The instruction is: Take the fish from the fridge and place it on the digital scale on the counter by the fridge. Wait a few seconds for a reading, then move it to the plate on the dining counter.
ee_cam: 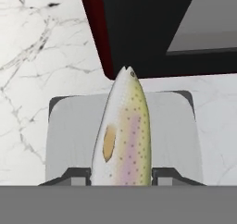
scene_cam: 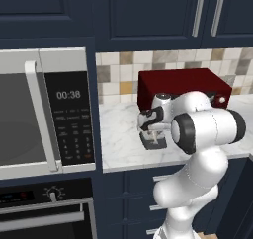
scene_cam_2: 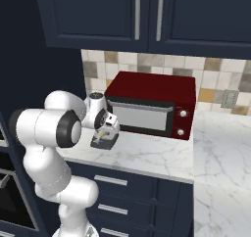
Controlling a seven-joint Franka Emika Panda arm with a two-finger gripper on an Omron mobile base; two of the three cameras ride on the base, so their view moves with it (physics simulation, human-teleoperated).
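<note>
Fish (ee_cam: 122,135) lies lengthwise on the pale top of the digital scale (ee_cam: 173,130), directly below the gripper (ee_cam: 121,174), its nose pointing away from the hand toward the dark-red box (ee_cam: 99,38) just beyond. In the hand view a dark fingertip stands on each side of the fish's near end, close against its flanks, but whether the jaws are truly clamped on it or only near it I cannot tell.

Judged from this, the step in hand is picking the fish off the scale for the trip to the plate. To do it well, the fingers should bite squarely across the body's thickest part, and the lift should go straight up before any sideways swing, so the scale is not dragged and the nose does not catch the red box ahead.

Beneath the scale is a white marble worktop (scene_cam_2: 147,155), with the gripper (scene_cam_2: 104,133) hanging low over it in the right base view. Behind the hand's reach runs a tiled backsplash (scene_cam: 118,72) under navy wall cabinets (scene_cam_2: 98,15). Off to the gripper's left stands a built-in microwave (scene_cam: 44,114) with an oven below; navy drawers (scene_cam_2: 117,192) sit under the worktop.
</note>
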